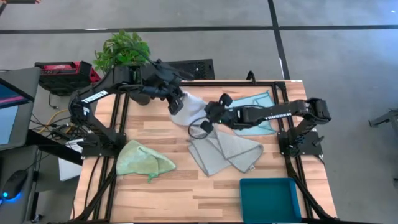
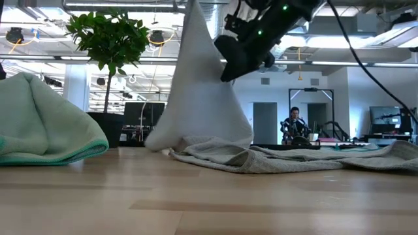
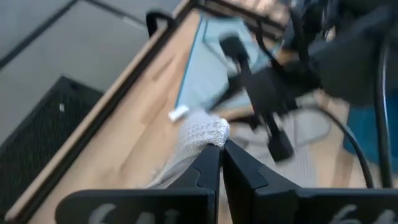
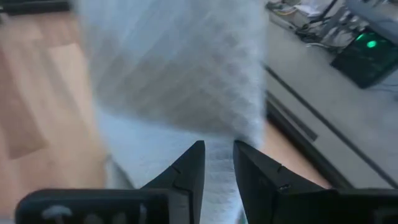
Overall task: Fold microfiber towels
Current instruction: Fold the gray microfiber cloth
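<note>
Bench (image 1: pixel 186 193): light wood slats in a black frame, both arms reaching in over its far half.

Left pincer (image 1: pixel 176 98): above the far middle of the bench, fingers (image 3: pixel 208 168) pressed together on a corner of the lifted grey towel (image 1: pixel 186 109). The left wrist view shows the pinched cloth bunched at the fingertips.

Lifted grey towel: pale grey, hanging from that grip in a tall cone. In the low view its lower edge trails onto the bench and onto the cloth lying there.

Right pincer (image 1: pixel 211 111): just beside the hanging towel, on its right. In the right wrist view the two fingers (image 4: pixel 189 171) stand partly apart with the pale cloth filling the view right in front of them; whether they grip it cannot be told.

Second grey towel (image 1: pixel 227 152): spread flat near the middle of the bench, partly doubled over, its far edge under the hanging one.

Light blue towel (image 1: pixel 258 102): flat at the far right, mostly under the right arm.

Light green towel (image 1: pixel 143 160): a loose heap at the near left, well apart from the others.

Teal bin (image 1: pixel 269 199): rigid, rectangular, at the near right edge.

Potted plant (image 1: pixel 122 50): beyond the far left corner.
</note>
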Available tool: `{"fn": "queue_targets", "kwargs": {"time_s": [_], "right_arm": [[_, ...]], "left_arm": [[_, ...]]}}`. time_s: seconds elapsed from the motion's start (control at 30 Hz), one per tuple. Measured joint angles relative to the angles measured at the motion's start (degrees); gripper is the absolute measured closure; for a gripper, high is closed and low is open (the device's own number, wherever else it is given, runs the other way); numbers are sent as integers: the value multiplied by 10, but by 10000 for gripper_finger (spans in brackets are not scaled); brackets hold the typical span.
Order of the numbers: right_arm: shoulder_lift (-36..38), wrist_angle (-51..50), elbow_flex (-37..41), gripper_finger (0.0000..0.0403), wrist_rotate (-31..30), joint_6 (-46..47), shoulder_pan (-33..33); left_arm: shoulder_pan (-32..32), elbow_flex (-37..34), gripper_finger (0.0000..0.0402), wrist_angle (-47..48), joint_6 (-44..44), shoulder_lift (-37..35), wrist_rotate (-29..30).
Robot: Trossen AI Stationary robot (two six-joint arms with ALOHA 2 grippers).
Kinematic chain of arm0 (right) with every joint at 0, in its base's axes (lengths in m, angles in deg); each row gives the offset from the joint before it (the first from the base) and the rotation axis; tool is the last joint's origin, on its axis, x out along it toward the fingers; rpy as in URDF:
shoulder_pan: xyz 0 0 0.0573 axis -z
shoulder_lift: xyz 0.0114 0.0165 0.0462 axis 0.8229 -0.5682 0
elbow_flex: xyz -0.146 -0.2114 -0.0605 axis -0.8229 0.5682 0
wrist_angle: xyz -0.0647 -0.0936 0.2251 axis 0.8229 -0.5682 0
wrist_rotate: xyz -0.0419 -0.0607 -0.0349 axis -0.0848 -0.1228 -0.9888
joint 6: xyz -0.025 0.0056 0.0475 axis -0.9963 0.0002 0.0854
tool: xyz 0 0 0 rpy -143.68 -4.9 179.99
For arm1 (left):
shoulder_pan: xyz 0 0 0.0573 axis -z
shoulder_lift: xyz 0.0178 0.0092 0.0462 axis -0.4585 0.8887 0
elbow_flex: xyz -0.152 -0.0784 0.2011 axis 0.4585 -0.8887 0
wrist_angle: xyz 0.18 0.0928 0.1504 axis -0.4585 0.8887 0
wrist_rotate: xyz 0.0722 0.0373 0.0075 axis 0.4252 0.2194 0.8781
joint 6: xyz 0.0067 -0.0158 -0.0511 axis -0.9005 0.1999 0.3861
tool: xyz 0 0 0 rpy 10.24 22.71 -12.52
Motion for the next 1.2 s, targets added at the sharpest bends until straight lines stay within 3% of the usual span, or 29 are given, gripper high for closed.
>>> {"fn": "queue_targets", "kwargs": {"time_s": [0.4, 0.57, 0.97, 1.2], "right_arm": [[5, 59, 0, 295, 8, -47, 70], [41, 62, 0, 295, 46, -47, 19], [66, 56, 0, 295, 51, -27, -123], [60, 59, -1, 295, 51, 14, -127]], "left_arm": [[42, 0, 401, 26, 31, 7, 11], [35, -1, 401, 30, 8, 20, 48], [19, -2, 401, 4, -84, 27, 61], [19, -2, 401, 46, -250, 26, -4]]}}
